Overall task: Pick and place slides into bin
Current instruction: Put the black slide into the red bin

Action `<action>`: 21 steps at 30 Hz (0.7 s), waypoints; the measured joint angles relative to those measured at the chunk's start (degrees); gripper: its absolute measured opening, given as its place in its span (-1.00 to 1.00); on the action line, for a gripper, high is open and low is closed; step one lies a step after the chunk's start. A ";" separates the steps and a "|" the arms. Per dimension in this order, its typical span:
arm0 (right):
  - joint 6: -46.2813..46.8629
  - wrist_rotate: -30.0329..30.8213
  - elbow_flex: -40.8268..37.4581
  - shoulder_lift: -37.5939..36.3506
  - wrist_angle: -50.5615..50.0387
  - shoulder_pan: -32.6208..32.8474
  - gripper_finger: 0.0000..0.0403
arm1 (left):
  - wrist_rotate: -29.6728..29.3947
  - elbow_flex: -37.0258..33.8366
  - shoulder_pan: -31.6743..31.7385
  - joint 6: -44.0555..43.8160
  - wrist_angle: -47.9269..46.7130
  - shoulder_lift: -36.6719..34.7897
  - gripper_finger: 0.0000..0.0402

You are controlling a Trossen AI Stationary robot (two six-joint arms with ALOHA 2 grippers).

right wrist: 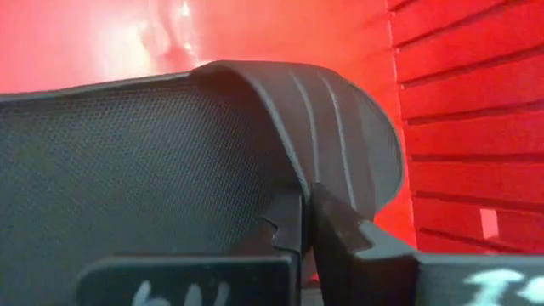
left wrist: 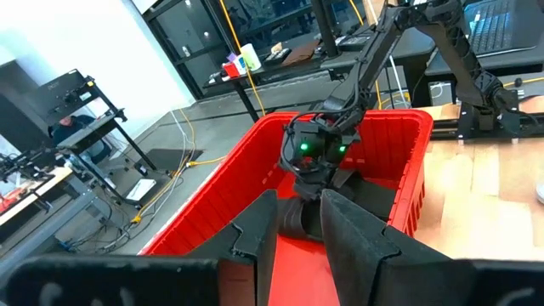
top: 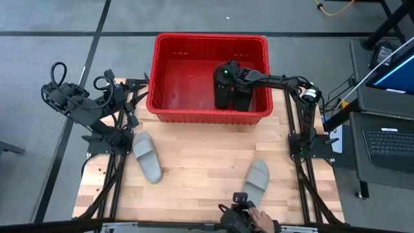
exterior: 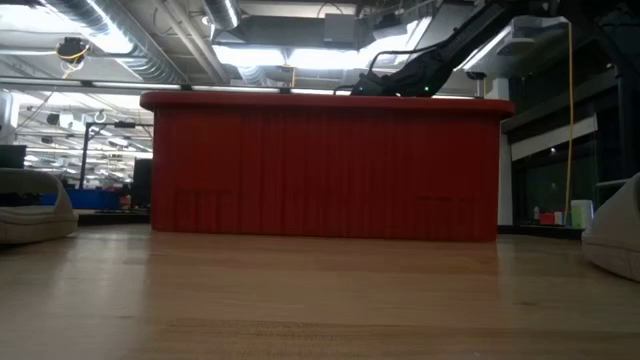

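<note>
Slides [top: 147, 156] on wooden table [top: 200, 168], grey floor [top: 52, 26]

Your bin [top: 169, 107] sits at the far edge of the counter [top: 200, 162], about midway across. Inside it, toward its right side, two slides [top: 231, 96] lie side by side, and the right pincer [top: 226, 72] is down in the bin just over them. On the counter in front of the bin, one slide [top: 147, 156] lies to your left and another [top: 256, 181] to your right, well apart. The left pincer [top: 132, 103] waits beside the bin's left wall.
</note>
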 joint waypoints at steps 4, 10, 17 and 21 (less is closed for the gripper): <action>-0.19 0.91 0.00 0.00 -1.00 0.77 -0.92 | 0.00 0.00 0.00 0.00 -0.02 0.00 -0.56; -1.29 2.54 0.93 0.00 -4.99 2.03 -0.92 | 0.00 0.01 -0.01 0.00 -0.01 0.00 -0.56; -1.44 2.19 3.63 0.04 -9.37 2.04 -0.92 | 0.00 0.00 0.00 0.00 -0.02 0.00 -0.56; -3.46 2.10 5.07 0.06 -12.45 2.06 -0.92 | 0.02 0.00 -0.01 0.00 -0.01 0.00 -0.56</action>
